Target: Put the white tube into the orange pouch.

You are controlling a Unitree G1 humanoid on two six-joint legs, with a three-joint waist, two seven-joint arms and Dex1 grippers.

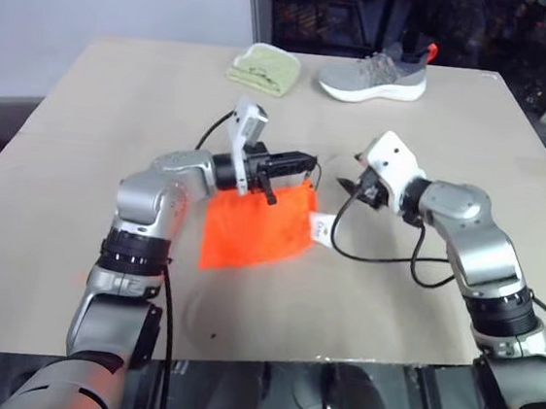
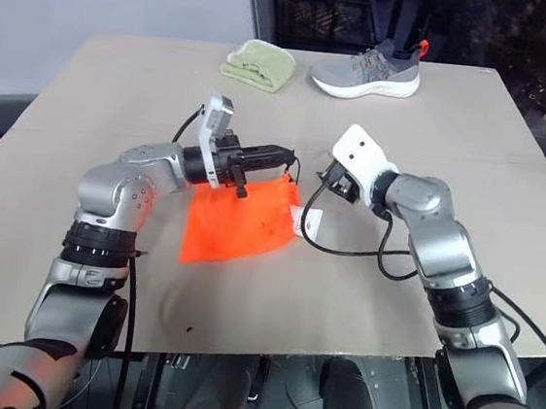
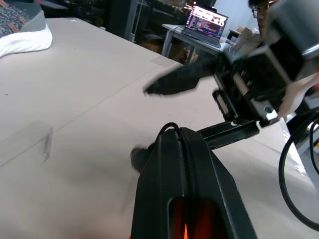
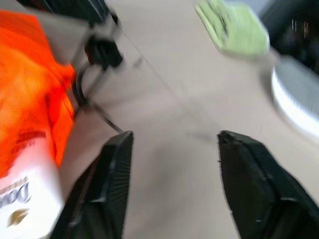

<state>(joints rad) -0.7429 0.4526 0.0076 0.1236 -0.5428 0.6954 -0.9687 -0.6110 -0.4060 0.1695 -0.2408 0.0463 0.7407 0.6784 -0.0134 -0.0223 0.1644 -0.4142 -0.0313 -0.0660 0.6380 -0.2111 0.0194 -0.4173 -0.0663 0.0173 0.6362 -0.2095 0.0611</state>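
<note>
Broadly, you work on a wide bare tan table (image 1: 82, 165) with a folded green cloth (image 1: 265, 68) and a grey shoe (image 1: 374, 76) at its far edge, well apart from the action, and dark shelving beyond. The orange pouch (image 1: 251, 224) looks soft, light and floppy; your left gripper (image 1: 297, 163) is clamped shut on its upper edge, holding it up. The white tube (image 1: 320, 228) pokes from the pouch's right side, seemingly partly inside; judge it light, squashy and slick, best pinched across its flat body, and your right gripper (image 4: 172, 164) stands open just beside it, holding nothing.
</note>
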